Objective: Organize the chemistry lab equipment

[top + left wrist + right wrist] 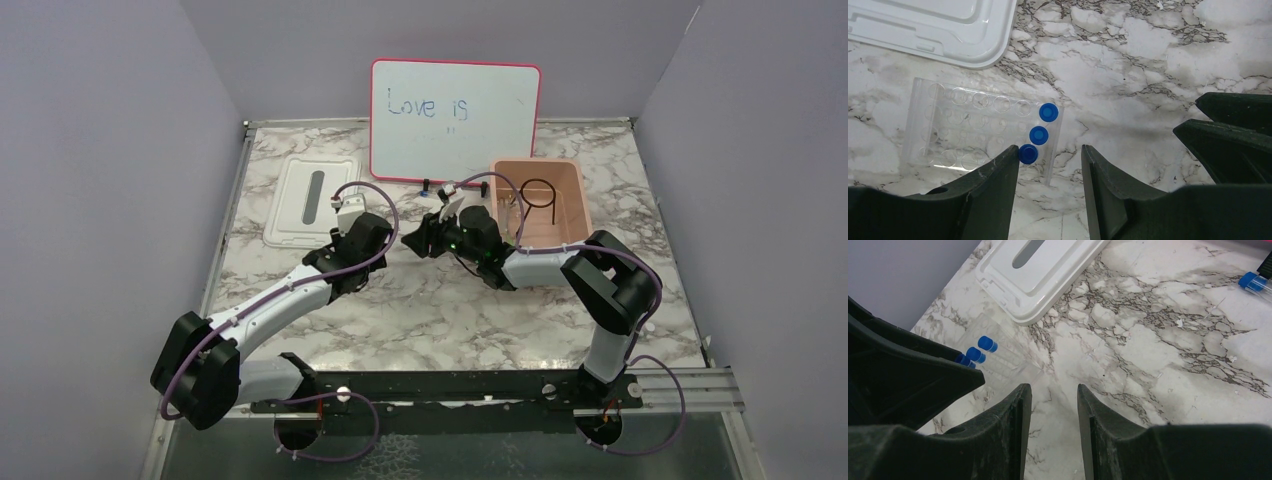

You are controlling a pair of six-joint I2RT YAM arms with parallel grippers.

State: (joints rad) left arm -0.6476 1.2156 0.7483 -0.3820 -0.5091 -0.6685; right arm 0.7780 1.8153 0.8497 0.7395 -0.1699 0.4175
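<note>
A clear rack lies on the marble holding three clear blue-capped tubes in a row. My left gripper is open and empty just above the rack's right end, its left finger beside the nearest cap. My right gripper is open and empty over bare marble, facing the left gripper closely in the top view. The tubes also show in the right wrist view. Another blue-capped tube lies further off. A black wire ring lies in the pink tub.
The white lid lies flat at the back left, close to the rack. The pink-framed whiteboard stands at the back. Small items lie at its foot. The right gripper's fingers show at the right of the left wrist view.
</note>
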